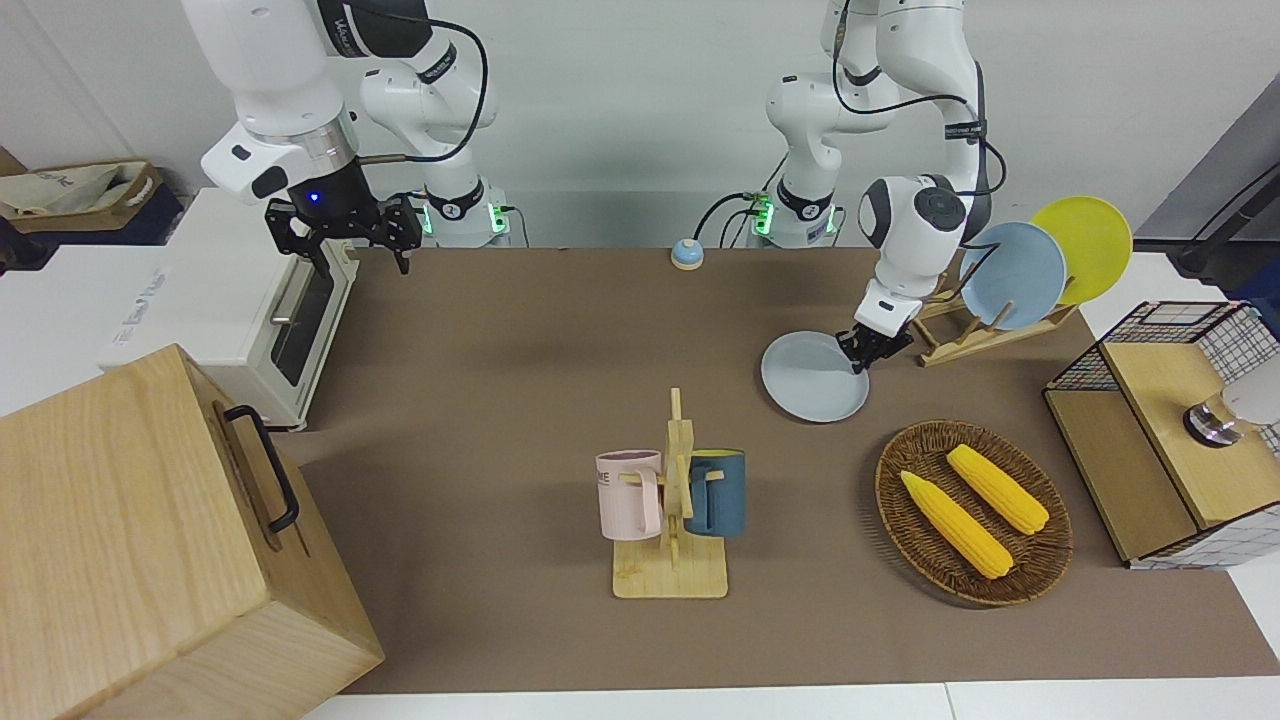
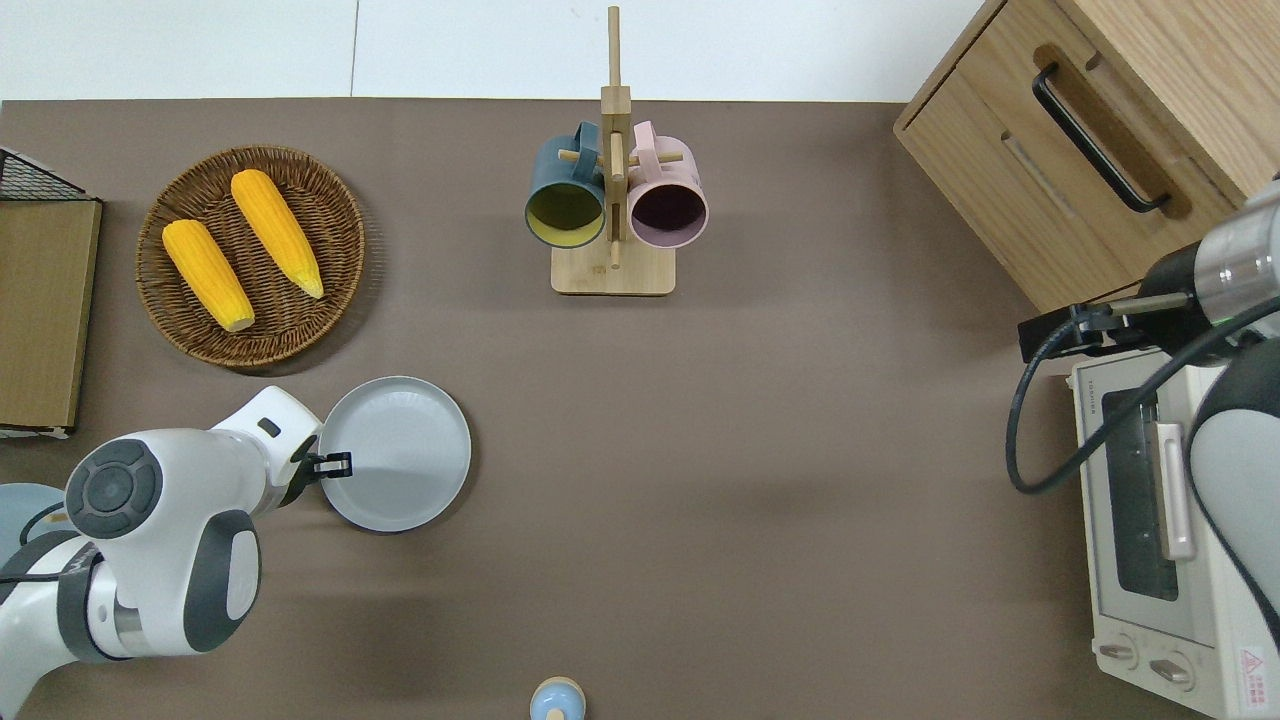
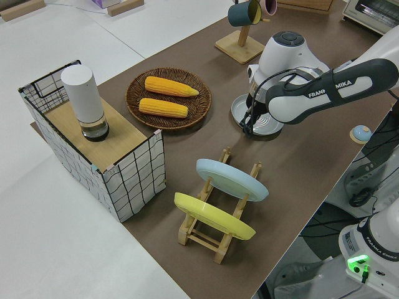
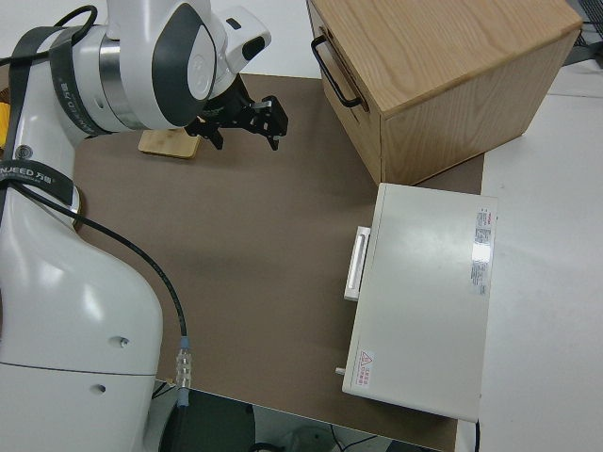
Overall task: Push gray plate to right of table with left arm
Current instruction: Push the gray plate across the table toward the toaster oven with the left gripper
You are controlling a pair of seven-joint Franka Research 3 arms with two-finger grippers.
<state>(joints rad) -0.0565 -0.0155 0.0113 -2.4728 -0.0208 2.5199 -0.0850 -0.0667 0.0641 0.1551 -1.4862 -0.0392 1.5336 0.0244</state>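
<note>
The left claw (image 2: 338, 466) is down at table (image 2: 760, 500) level, its tip against the rim of the gray plate (image 2: 400, 455) on the side toward the left arm's end. Its fingers are nearly closed; whether it has hold of anything I cannot tell. The plate lies flat on the table, nearer to the robots than the wicker basket (image 2: 290, 315) with its two corn cobs (image 2: 275, 230), and beside the wooden plate rack (image 1: 975, 335). The right arm is parked, its claw (image 1: 345, 235) spread open and empty.
</note>
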